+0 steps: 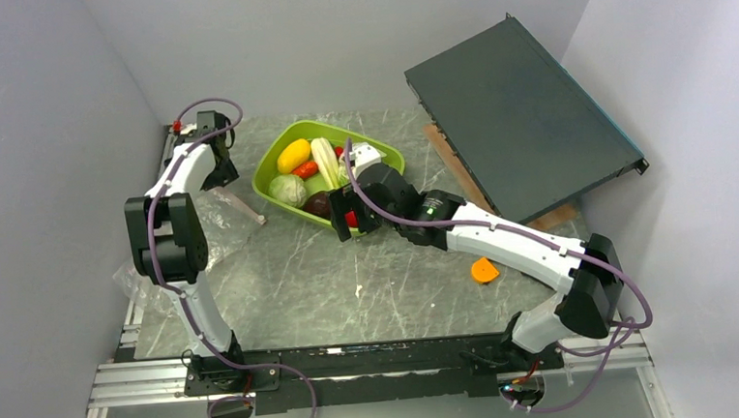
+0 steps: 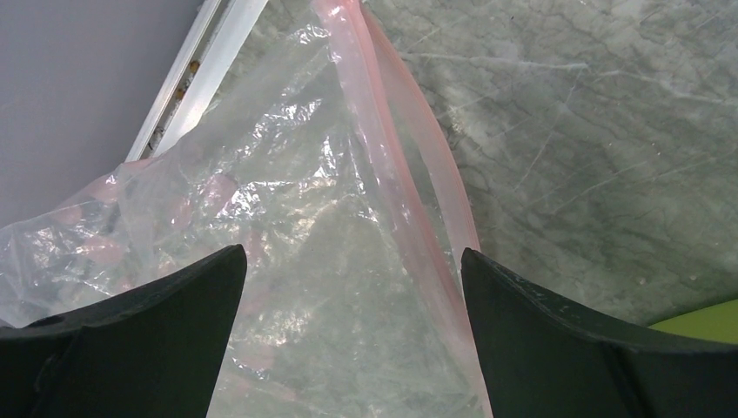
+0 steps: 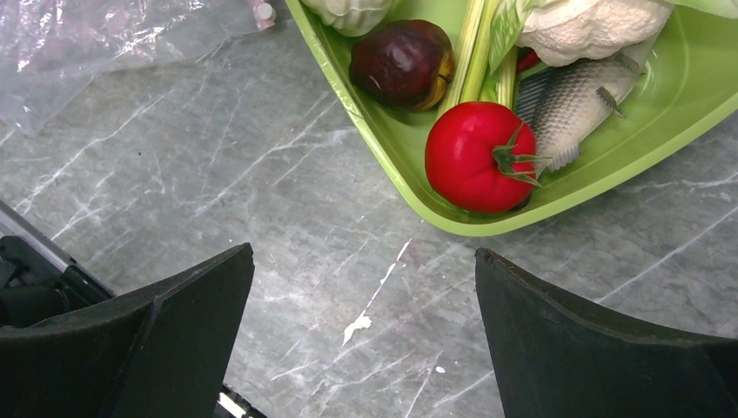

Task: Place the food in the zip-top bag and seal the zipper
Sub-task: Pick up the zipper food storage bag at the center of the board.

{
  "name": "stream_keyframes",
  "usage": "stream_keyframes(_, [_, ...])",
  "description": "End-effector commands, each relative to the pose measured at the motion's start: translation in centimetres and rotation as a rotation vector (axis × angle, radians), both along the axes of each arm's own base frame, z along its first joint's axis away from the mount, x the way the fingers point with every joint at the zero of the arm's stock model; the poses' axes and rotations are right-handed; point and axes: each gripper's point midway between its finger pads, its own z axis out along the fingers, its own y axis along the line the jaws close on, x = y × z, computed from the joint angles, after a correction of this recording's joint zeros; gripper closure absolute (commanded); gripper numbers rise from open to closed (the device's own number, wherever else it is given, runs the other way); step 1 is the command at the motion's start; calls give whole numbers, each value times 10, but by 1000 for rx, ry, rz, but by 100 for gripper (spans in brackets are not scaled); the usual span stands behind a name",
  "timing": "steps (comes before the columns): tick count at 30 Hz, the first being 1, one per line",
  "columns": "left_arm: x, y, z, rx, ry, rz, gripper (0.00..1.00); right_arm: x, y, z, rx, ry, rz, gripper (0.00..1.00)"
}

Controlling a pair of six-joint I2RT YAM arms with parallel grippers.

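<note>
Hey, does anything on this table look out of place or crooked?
Yes. A dark flat box sits tilted and askew at the back right, and an orange disc lies alone on the table, outside the tray.

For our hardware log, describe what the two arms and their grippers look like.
The left arm and right arm have white shells, black joints and purple cables looped alongside. The right arm carries a small green light. The fingers are broad, matte black wedges.
</note>
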Motion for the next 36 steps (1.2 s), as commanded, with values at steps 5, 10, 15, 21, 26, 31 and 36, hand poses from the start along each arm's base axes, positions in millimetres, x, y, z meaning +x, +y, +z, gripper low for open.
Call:
stream_keyframes(5, [-7, 13, 1, 70, 66, 27, 15, -2, 6, 14, 63, -23, 2, 0])
stream_keyframes(10, [-11, 17, 3, 96, 94, 38, 28, -2, 9, 12, 61, -16, 4, 0])
stream_keyframes(15, [-11, 17, 5, 94, 95, 29, 38, -2, 12, 10, 59, -13, 10, 0])
stream_keyframes(21, [-17, 20, 17, 116, 93, 49, 65, -3, 12, 10, 58, -10, 6, 0])
stream_keyframes(26, [-25, 18, 36, 112, 62, 55, 91, -3, 9, 10, 57, -16, -3, 0])
stream_keyframes(31, [-34, 18, 57, 143, 11, 58, 100, -2, 8, 9, 52, -18, -9, 0])
stream_keyframes(36, [-49, 20, 83, 206, -44, 73, 100, -2, 8, 10, 54, -15, -7, 0])
